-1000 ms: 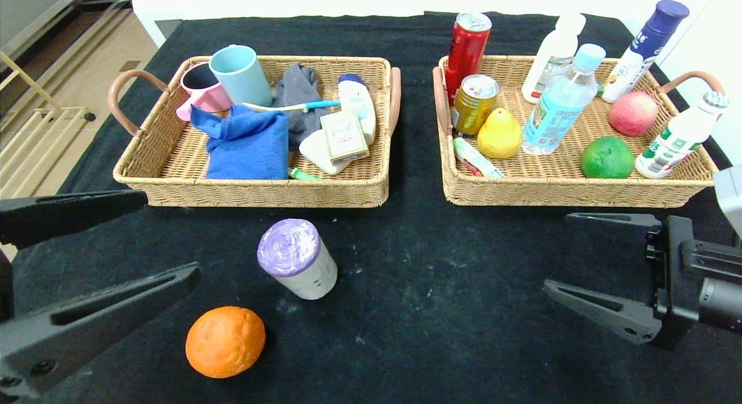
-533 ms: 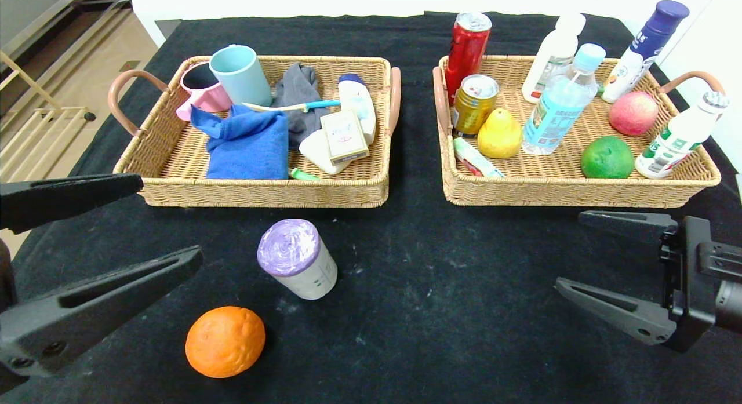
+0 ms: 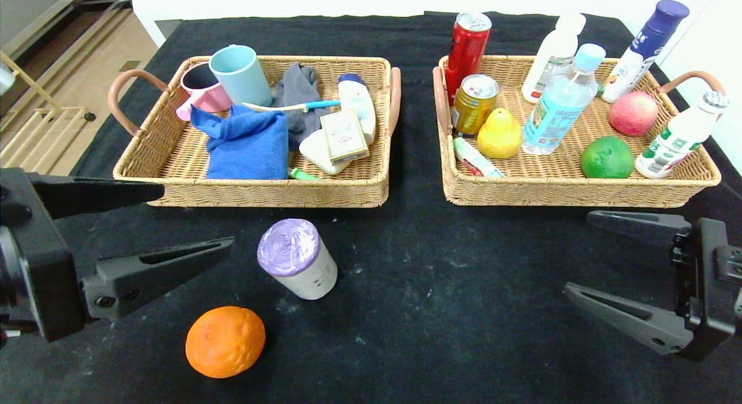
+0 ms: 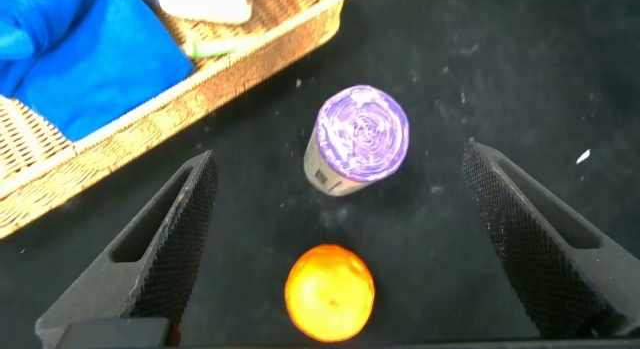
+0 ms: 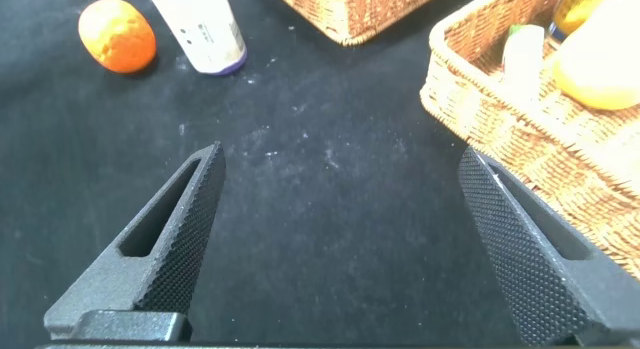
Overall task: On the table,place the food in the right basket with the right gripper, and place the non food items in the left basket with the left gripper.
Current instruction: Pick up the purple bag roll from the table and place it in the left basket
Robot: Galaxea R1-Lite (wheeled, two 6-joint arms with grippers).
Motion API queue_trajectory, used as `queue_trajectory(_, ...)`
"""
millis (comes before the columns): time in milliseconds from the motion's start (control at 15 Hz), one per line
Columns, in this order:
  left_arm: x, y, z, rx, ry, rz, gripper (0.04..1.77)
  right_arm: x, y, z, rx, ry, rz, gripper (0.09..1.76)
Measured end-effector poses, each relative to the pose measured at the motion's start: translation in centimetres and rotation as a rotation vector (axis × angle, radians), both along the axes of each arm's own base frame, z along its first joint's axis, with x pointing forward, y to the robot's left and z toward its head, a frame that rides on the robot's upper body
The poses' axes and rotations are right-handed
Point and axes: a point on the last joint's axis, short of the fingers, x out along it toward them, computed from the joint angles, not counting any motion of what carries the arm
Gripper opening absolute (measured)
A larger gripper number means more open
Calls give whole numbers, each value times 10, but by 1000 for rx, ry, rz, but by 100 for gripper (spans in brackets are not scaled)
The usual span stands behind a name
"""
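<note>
Since a moment ago your left gripper [image 3: 194,217] has swung inward toward the purple-topped roll [image 3: 296,258], while your right gripper [image 3: 579,253] has drawn back a little.

Both grippers stand wide and hold nothing. You have the roll upright just beyond the left fingertips, the orange [image 3: 225,341] near it, both on the black table [image 3: 440,311] before the left basket [image 3: 261,189]. Bare cloth lies between your right gripper and the right basket [image 3: 556,192].
</note>
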Motion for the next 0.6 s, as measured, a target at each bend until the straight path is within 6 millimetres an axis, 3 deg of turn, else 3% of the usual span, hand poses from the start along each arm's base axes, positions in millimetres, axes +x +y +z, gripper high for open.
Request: queue_trajectory(600,15,-15,34,187,207,120,176,-4,0,3,3,-16,7,170)
